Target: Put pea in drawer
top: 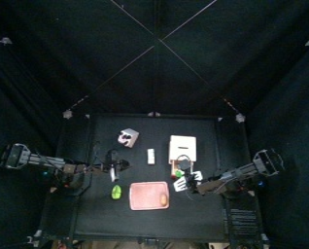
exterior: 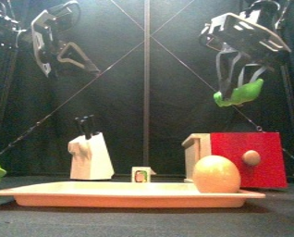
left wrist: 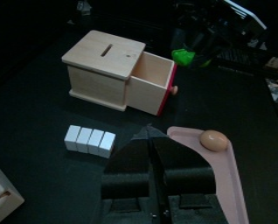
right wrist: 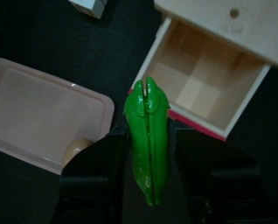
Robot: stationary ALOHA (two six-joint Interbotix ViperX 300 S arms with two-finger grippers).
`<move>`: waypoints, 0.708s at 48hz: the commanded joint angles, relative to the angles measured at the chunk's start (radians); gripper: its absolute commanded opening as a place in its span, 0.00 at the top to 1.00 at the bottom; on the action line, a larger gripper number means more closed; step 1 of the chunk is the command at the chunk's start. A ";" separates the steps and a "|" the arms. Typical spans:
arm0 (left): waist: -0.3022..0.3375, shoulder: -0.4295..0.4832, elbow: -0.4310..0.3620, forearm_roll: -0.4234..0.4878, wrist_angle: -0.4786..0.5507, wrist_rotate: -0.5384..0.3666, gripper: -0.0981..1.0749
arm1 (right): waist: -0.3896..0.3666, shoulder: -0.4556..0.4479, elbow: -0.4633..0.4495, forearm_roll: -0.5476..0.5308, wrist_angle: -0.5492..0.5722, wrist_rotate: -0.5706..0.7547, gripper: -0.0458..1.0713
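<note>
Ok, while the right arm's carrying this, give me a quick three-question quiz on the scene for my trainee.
1. True or false: the drawer is pulled open.
2. What does the right gripper hold? A) a green pea pod B) a spoon C) a red cup
3. Fill in: the tan egg lies on the pink ____.

Key: 1 true; 2 A; 3 tray.

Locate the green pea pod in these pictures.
The green pea pod is gripped in the right tool, in the air above the open drawer.
</note>
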 commanded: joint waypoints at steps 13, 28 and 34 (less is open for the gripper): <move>0.017 -0.002 -0.006 -0.003 0.006 -0.002 0.66 | -0.140 -0.057 0.046 -0.015 -0.103 -0.100 0.38; 0.017 -0.002 -0.003 -0.014 0.006 -0.002 0.66 | -0.195 -0.034 0.084 0.018 -0.207 -0.097 0.38; 0.017 -0.002 -0.002 -0.025 0.006 -0.002 0.66 | -0.206 -0.034 0.101 0.017 -0.207 -0.098 0.38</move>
